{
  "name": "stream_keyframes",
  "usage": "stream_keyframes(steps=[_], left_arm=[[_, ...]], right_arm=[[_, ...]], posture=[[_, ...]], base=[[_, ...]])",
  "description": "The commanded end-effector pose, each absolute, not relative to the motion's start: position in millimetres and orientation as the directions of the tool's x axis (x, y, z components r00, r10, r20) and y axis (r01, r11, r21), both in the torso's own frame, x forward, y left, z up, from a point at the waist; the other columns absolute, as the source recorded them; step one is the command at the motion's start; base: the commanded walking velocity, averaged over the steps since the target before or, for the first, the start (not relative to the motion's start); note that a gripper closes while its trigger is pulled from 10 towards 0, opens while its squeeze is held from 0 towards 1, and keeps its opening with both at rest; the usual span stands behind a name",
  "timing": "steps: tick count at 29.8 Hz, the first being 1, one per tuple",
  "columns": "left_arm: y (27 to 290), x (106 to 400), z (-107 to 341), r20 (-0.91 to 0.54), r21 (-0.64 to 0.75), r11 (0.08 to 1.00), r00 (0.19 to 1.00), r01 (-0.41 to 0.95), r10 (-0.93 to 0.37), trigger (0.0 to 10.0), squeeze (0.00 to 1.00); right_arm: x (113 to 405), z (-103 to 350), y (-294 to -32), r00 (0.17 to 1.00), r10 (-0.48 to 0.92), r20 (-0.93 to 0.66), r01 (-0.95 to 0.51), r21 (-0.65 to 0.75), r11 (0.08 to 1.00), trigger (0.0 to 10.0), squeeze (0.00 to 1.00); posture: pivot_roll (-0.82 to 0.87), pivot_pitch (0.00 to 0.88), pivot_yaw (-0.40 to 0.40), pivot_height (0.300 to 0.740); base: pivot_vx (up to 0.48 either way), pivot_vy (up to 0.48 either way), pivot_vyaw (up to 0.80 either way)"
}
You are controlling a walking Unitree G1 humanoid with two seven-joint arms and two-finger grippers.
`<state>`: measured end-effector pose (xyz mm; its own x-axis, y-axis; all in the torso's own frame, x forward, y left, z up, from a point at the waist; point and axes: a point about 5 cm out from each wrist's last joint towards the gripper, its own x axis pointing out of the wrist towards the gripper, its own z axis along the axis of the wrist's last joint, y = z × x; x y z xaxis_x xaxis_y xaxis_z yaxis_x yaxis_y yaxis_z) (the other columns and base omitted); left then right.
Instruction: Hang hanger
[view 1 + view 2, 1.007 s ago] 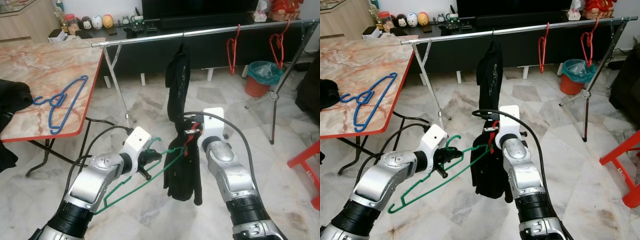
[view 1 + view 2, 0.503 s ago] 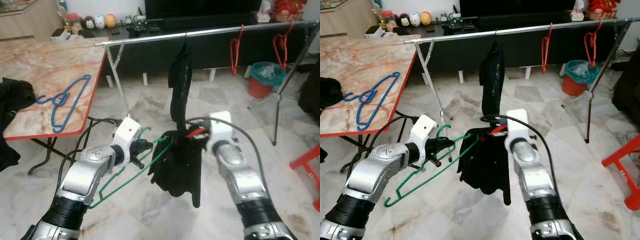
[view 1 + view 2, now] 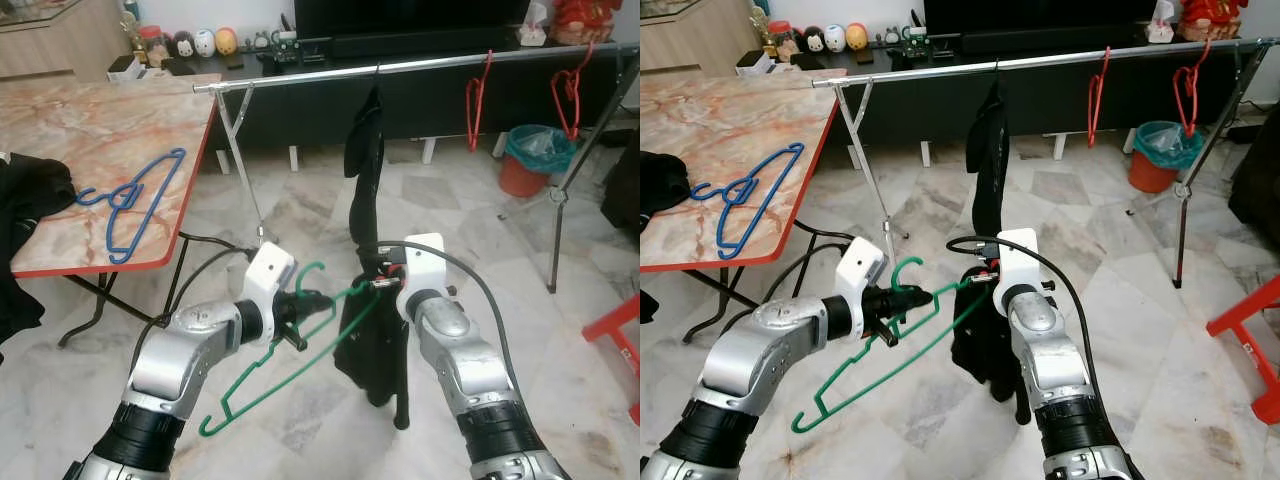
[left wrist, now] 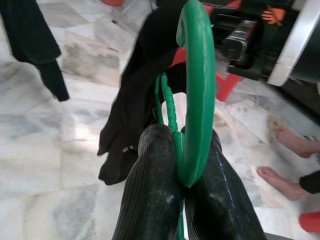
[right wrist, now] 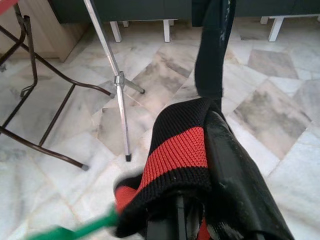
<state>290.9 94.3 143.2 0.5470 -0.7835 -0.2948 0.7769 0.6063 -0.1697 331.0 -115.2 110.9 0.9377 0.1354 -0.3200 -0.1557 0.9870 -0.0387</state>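
Marble floor [image 3: 300,420] below: left gripper [image 3: 300,309] clamps the green hanger [image 3: 262,384]; right gripper [image 5: 200,200] grips the black garment [image 3: 372,350].

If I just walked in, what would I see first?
First the robot's two silver arms in the middle: the left claw pinches a green hanger at its hook, and the right claw grips a black and red garment draped on it. Behind them a long metal rail carries a hanging black garment and two red hangers. A blue hanger lies on the marble table to the left.
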Motion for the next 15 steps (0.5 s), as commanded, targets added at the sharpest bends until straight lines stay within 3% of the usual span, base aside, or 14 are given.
stream_keyframes(steps=[1,15], left_arm=[[90.4,288.5,147.2,-0.282,-0.162,0.593,0.539,0.789,-0.794,10.0,0.0],[87.3,290.3,146.3,-0.287,-0.173,0.612,0.555,0.772,-0.781,10.0,0.0]], right_arm=[[332.9,128.2,-104.7,0.95,0.172,-0.262,-0.182,-0.014,0.983,10.0,0.0],[330.3,133.0,-98.0,0.951,0.181,-0.252,-0.184,0.009,0.983,10.0,0.0]], posture=[[0.02,0.036,0.032,0.74],[0.02,0.036,0.03,0.74]], base=[[0.0,0.0,0.0],[0.0,0.0,0.0]])
